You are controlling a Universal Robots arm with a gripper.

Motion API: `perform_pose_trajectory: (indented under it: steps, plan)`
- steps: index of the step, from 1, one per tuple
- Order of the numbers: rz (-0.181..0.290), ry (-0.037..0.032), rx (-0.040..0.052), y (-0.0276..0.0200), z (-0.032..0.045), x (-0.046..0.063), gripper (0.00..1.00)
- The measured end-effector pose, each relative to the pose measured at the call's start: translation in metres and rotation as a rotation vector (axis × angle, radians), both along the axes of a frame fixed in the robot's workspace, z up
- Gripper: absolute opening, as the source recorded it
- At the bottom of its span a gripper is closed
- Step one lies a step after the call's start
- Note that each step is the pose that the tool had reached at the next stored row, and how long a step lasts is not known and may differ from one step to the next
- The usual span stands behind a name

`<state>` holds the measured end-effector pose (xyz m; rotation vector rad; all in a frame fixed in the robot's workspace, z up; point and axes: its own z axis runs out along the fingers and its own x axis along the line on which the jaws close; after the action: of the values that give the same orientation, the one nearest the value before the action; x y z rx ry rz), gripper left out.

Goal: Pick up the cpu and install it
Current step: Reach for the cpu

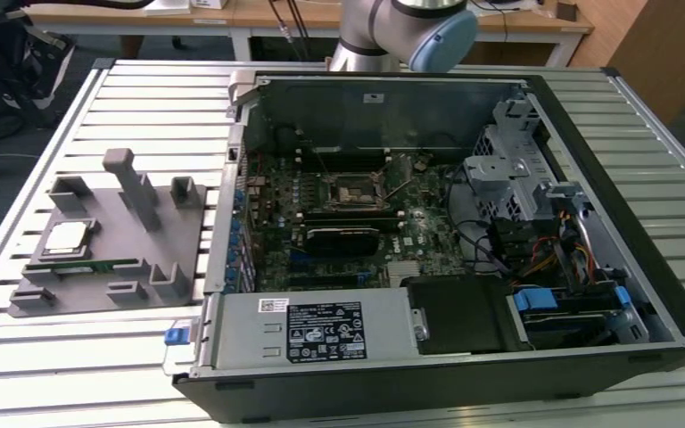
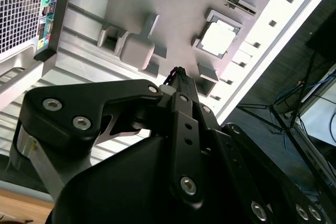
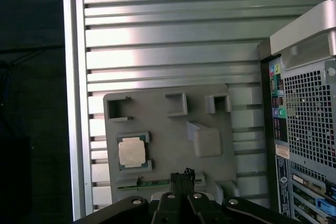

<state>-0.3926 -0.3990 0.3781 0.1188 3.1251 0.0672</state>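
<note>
The cpu is a small silver square lying flat in a recess of the grey holder plate, at the exterior view's left, outside the computer case. Both wrist views look down on the cpu from well above. My gripper hangs high over the plate with its black fingertips together and nothing between them. It is apart from the cpu. The motherboard's open socket sits in the middle of the case.
The open black computer case lies on a slatted metal table. A thin green memory stick rests on the plate beside the cpu. Upright grey posts rise from the plate. The arm's base stands behind the case.
</note>
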Motion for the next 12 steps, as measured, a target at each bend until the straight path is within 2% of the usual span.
perform_pose_trajectory:
  steps: [12]
  plan:
    - [0.000,0.0018,0.0000,0.0000,-0.0012,-0.013,0.11]
